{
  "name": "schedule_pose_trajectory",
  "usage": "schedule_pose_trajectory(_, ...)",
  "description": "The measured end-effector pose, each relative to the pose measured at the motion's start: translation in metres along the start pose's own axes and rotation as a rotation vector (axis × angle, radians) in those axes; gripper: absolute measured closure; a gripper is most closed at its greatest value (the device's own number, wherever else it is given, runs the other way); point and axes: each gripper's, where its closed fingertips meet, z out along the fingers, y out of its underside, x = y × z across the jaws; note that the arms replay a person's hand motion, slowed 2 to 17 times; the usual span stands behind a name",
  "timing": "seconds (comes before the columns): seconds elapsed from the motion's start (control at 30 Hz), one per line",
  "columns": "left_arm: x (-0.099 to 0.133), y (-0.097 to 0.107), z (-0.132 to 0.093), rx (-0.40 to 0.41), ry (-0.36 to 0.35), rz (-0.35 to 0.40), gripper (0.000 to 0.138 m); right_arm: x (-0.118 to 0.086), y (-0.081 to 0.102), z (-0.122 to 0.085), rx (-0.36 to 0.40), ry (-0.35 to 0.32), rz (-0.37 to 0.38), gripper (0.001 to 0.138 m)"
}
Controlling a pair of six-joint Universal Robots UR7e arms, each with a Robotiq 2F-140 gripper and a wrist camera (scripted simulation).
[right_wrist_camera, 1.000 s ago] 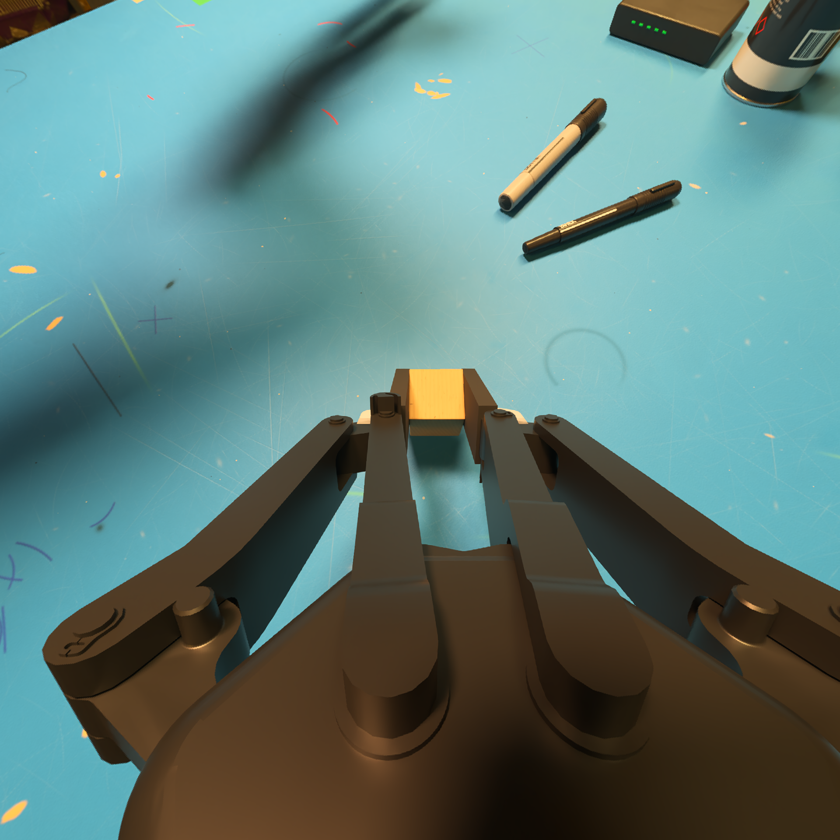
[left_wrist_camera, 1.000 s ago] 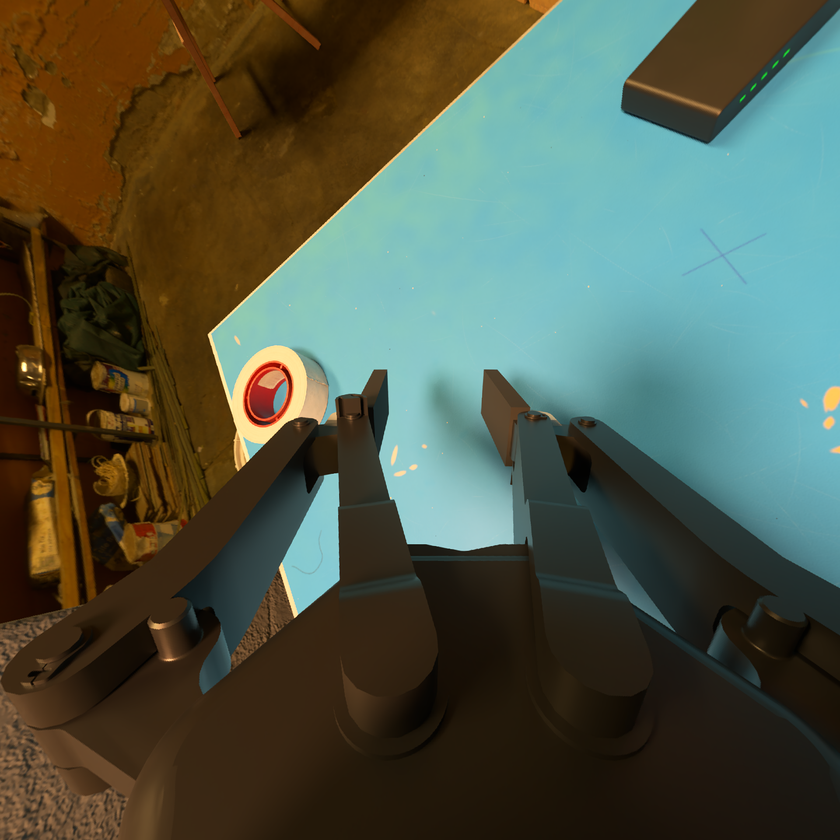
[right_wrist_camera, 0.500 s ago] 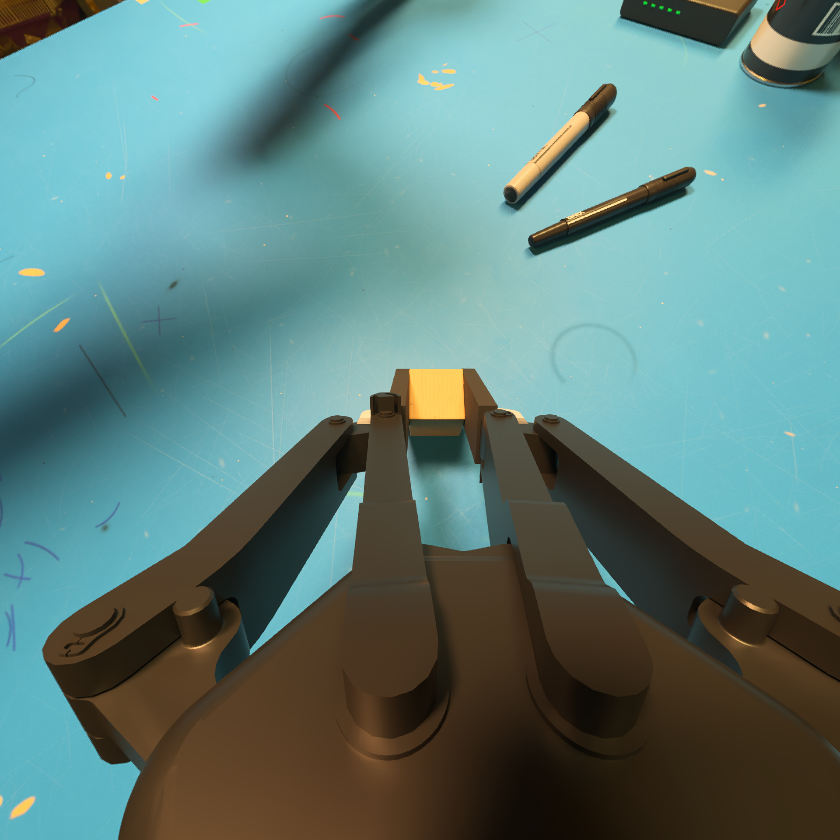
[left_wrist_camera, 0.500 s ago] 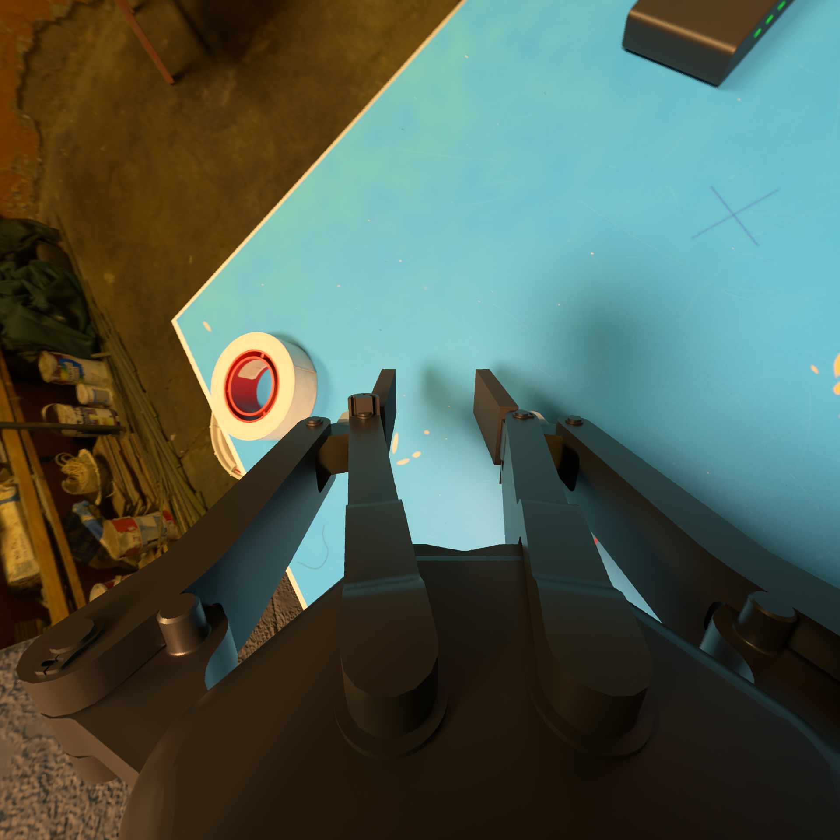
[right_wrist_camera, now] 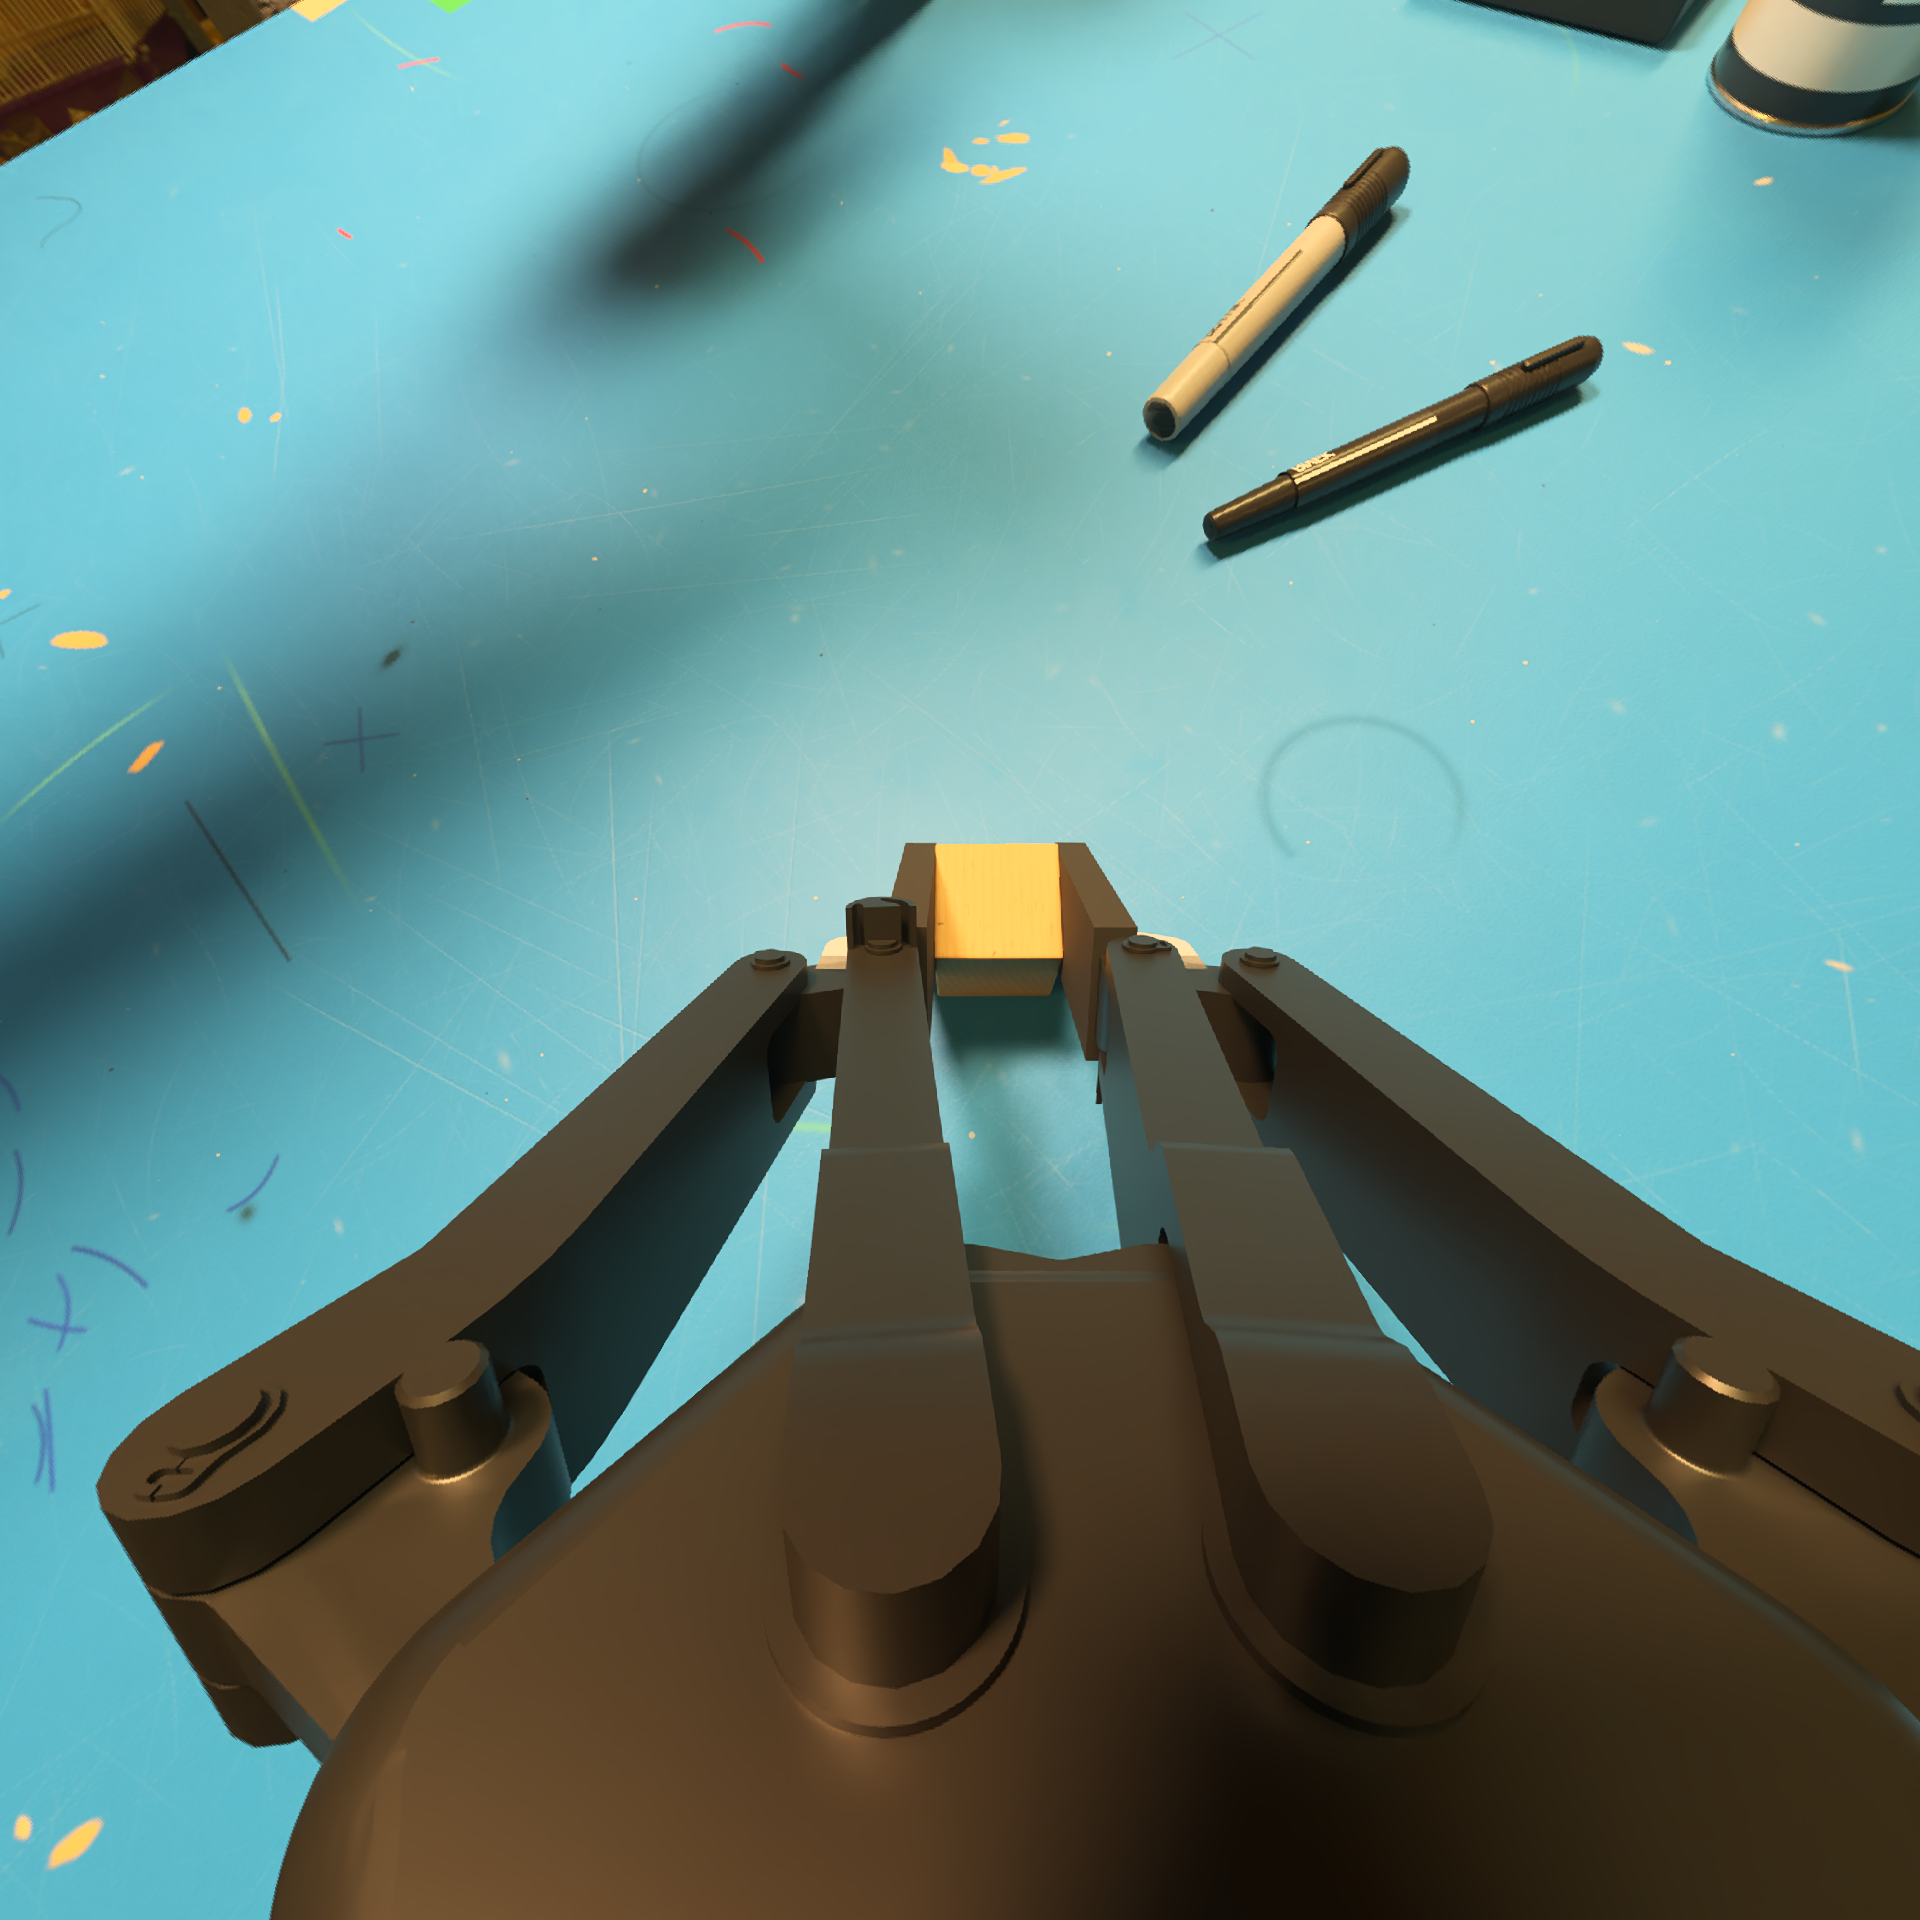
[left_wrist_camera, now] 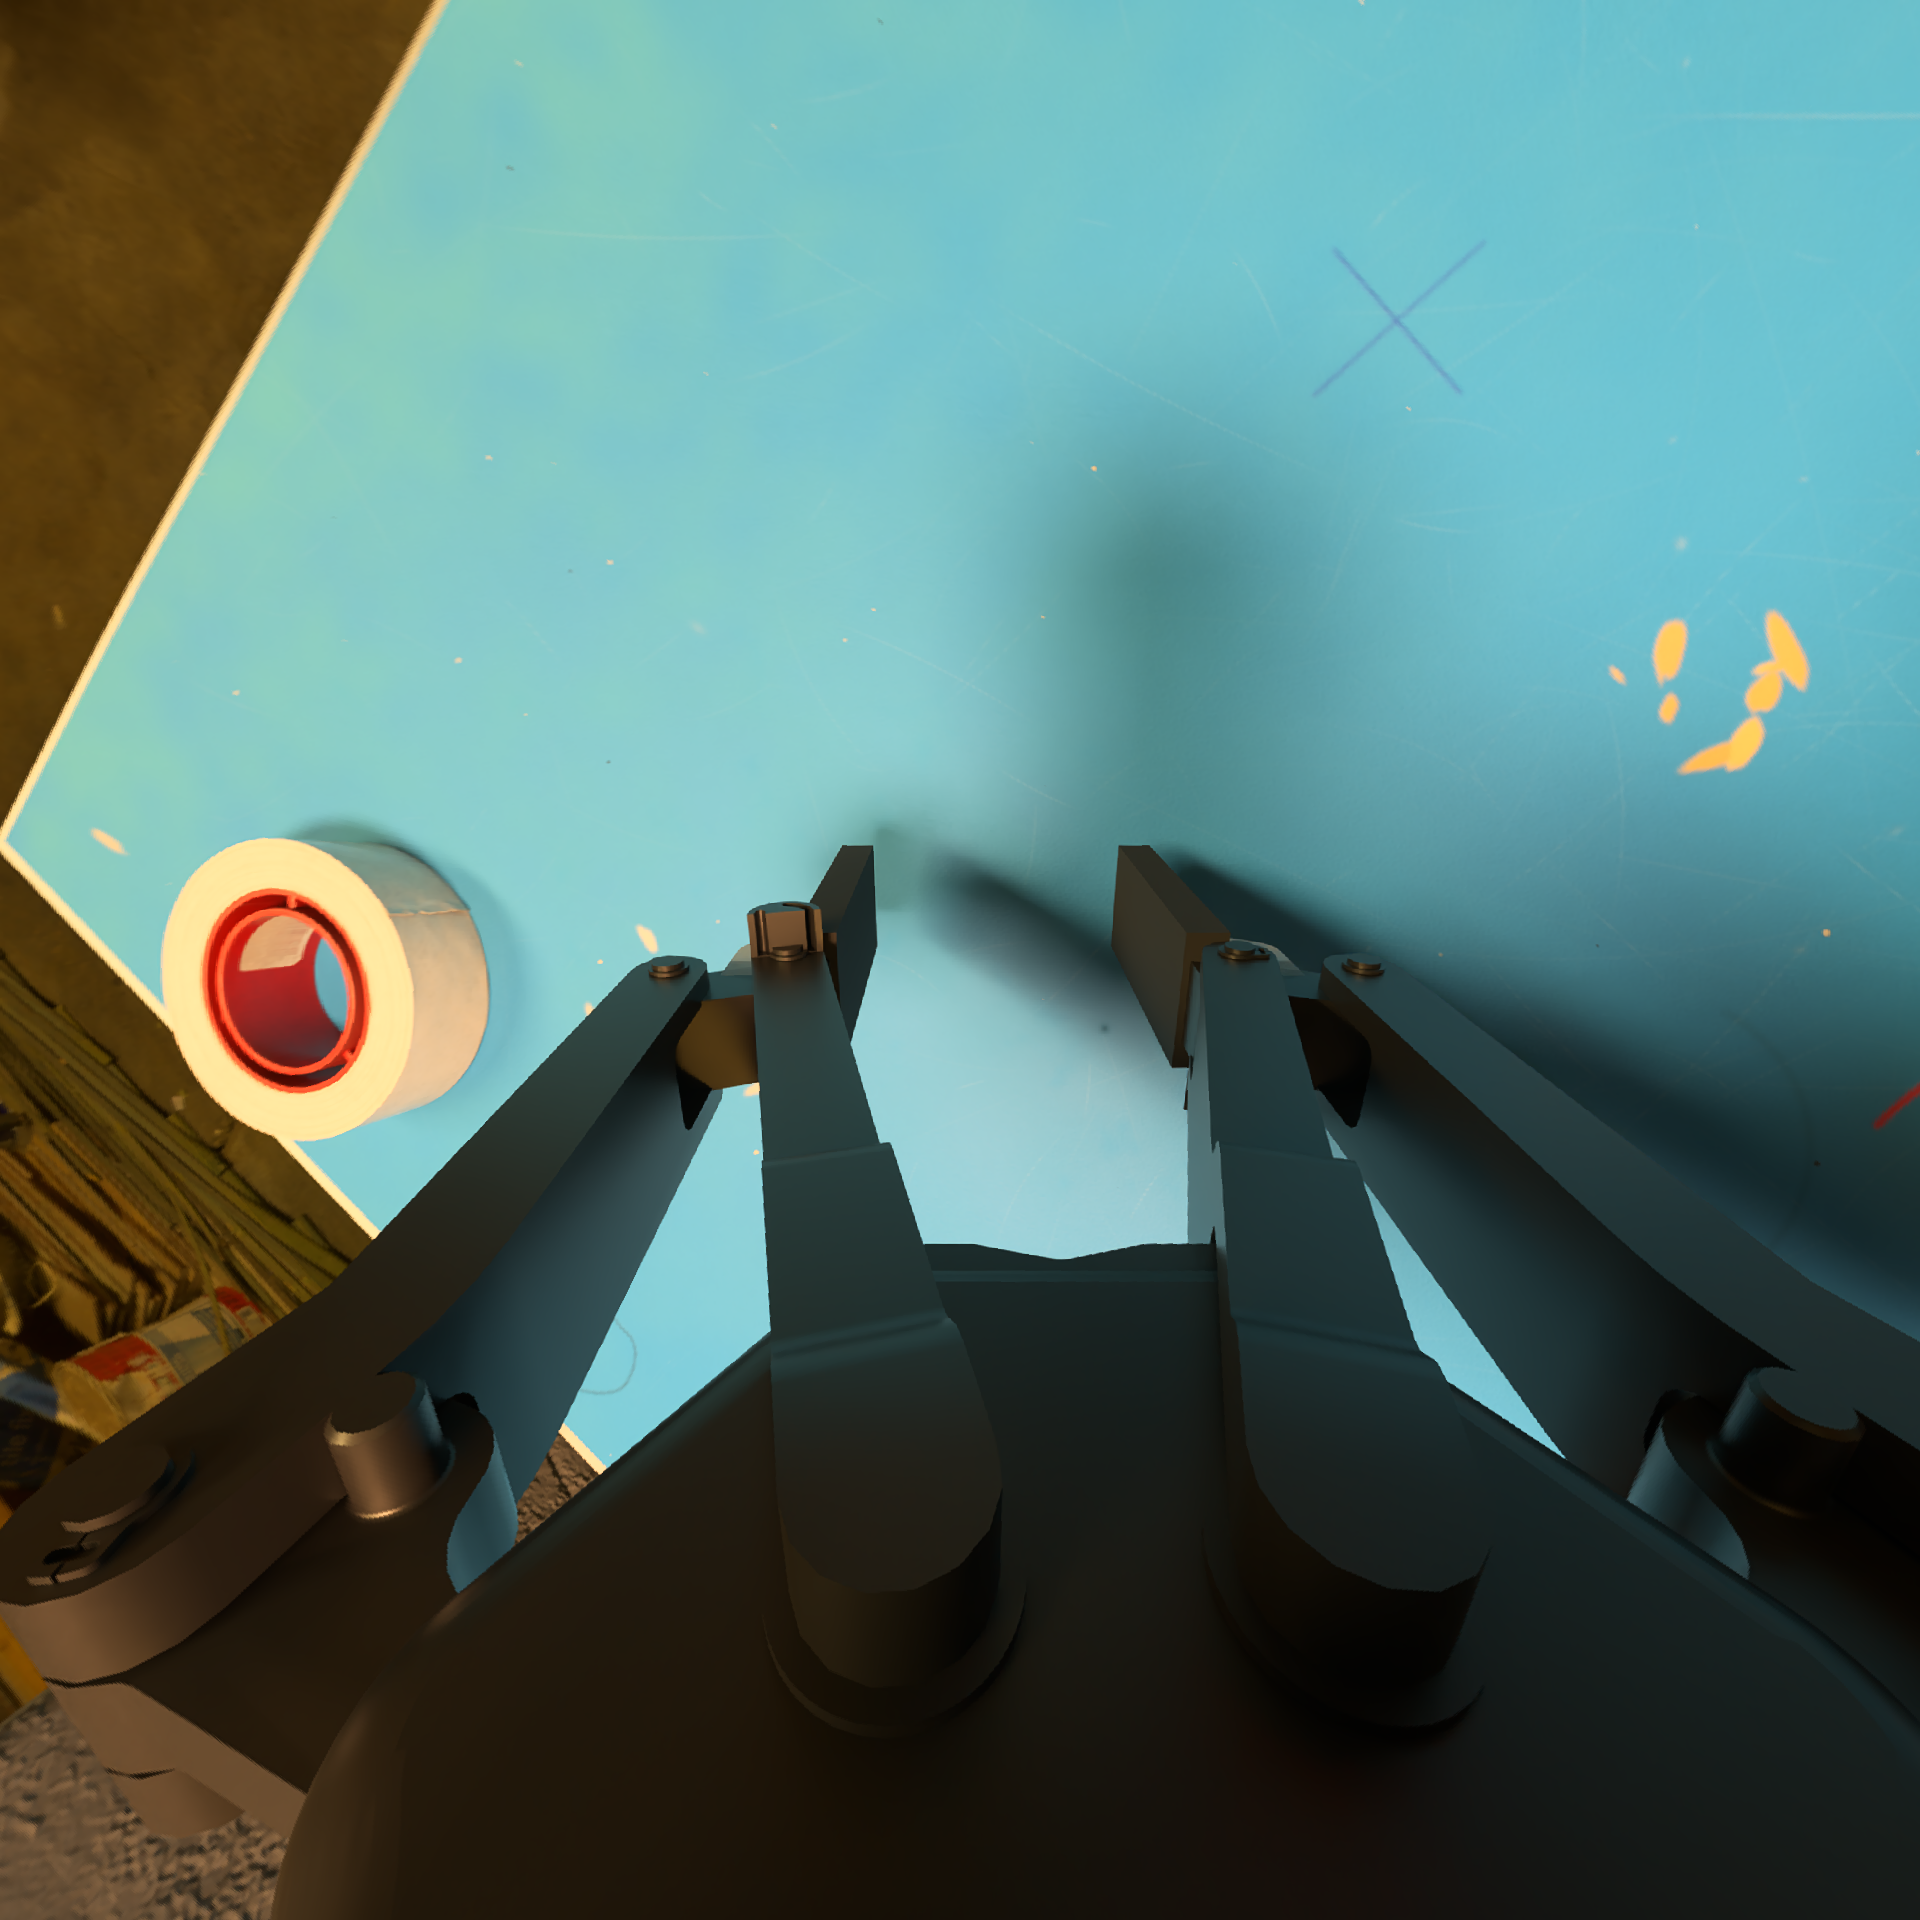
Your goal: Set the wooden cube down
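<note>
The wooden cube [right_wrist_camera: 995,902] is light orange-tan and sits clamped between the two dark pads of my right gripper [right_wrist_camera: 995,873], held above the blue table [right_wrist_camera: 727,540]. My left gripper [left_wrist_camera: 992,883] is open and empty, its pads apart over bare blue table [left_wrist_camera: 935,416] near the table's corner. The cube does not show in the left wrist view.
A white tape roll with a red core [left_wrist_camera: 317,987] lies by the table corner, left of my left gripper. Two marker pens, one pale [right_wrist_camera: 1273,296] and one black [right_wrist_camera: 1403,436], lie ahead right of the cube. A can [right_wrist_camera: 1813,73] stands far right.
The right gripper has moved slightly with the cube; pens and can slid toward the top right of its view. The left gripper has moved too; the black box has left its view.
</note>
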Motion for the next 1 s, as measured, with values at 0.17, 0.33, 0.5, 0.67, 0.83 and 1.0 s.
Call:
schedule_pose_trajectory(0.17,0.007,0.003,0.008,-0.032,0.024,0.036,0.077,0.000,0.000,0.001,0.000,-0.005,0.007,0.109)
schedule_pose_trajectory(0.33,0.009,0.000,0.009,-0.027,0.064,0.016,0.080,0.000,0.001,0.001,-0.001,-0.006,0.010,0.109)
schedule_pose_trajectory(0.5,0.019,0.001,0.009,-0.019,0.167,-0.013,0.097,0.001,0.001,0.001,0.001,-0.007,0.017,0.109)
schedule_pose_trajectory(0.67,0.016,0.001,0.009,0.000,0.192,-0.056,0.105,0.001,0.001,0.000,0.003,-0.006,0.024,0.109)
schedule_pose_trajectory(0.83,0.010,0.002,0.010,0.021,0.182,-0.088,0.117,0.001,0.001,0.000,0.004,-0.008,0.027,0.109)
schedule_pose_trajectory(1.0,0.007,0.002,0.011,0.035,0.173,-0.099,0.123,0.001,0.002,0.000,0.002,-0.007,0.029,0.109)
